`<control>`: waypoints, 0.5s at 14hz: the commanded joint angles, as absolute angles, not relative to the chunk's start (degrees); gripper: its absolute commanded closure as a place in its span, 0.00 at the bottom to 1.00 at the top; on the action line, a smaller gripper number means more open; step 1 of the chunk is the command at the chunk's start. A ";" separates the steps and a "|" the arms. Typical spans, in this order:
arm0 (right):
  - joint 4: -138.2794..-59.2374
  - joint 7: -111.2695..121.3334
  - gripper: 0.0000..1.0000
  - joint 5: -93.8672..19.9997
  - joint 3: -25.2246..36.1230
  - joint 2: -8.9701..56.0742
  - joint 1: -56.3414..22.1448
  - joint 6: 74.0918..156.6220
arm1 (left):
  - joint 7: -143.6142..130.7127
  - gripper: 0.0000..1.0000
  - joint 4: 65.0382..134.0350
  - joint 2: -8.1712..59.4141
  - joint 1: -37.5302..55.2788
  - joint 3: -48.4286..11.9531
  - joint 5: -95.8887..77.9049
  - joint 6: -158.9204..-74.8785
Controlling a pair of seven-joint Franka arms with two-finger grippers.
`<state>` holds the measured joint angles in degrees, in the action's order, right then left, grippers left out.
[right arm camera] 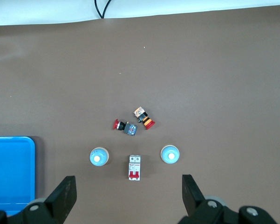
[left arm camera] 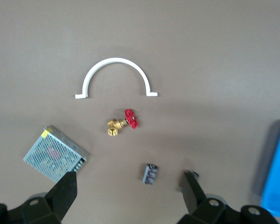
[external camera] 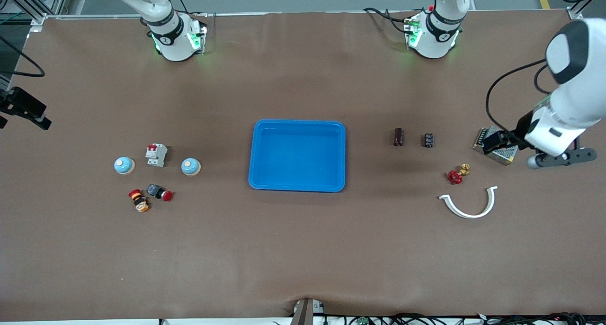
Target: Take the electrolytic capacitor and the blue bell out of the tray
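Two dark capacitors [external camera: 399, 137] [external camera: 429, 140] lie between the blue tray [external camera: 259, 178] and the left arm's end of the table. One capacitor [left arm camera: 150, 174] shows between my left gripper's fingers in the left wrist view. My left gripper [external camera: 561, 158] [left arm camera: 129, 198] is open and empty, high over the table near a metal power supply [external camera: 494, 147]. Two light-blue bells [external camera: 124, 165] [external camera: 191, 167] sit toward the right arm's end, and both bells [right arm camera: 99, 157] [right arm camera: 170, 154] show in the right wrist view. My right gripper [right arm camera: 129, 205] is open and empty, high above them, at the left edge of the front view.
A white circuit breaker [external camera: 156, 155] stands between the bells, with two push buttons [external camera: 139, 200] [external camera: 159, 193] nearer the front camera. A red-handled brass valve [external camera: 458, 174] and a white arc clamp [external camera: 469, 204] lie near the capacitors. The tray holds nothing.
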<state>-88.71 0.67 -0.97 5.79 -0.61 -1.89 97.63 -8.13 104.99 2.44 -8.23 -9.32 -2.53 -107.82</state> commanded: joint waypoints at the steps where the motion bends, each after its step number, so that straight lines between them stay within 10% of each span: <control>1: -89.74 1.23 0.00 -0.79 5.80 -1.76 -1.50 97.65 | -5.81 0.00 101.79 -0.17 -6.77 -6.59 -4.48 -101.18; 7: -89.74 1.23 0.00 -0.79 5.80 -1.76 -1.58 97.56 | -0.44 0.00 94.15 -4.05 -5.37 -5.54 -4.31 -92.40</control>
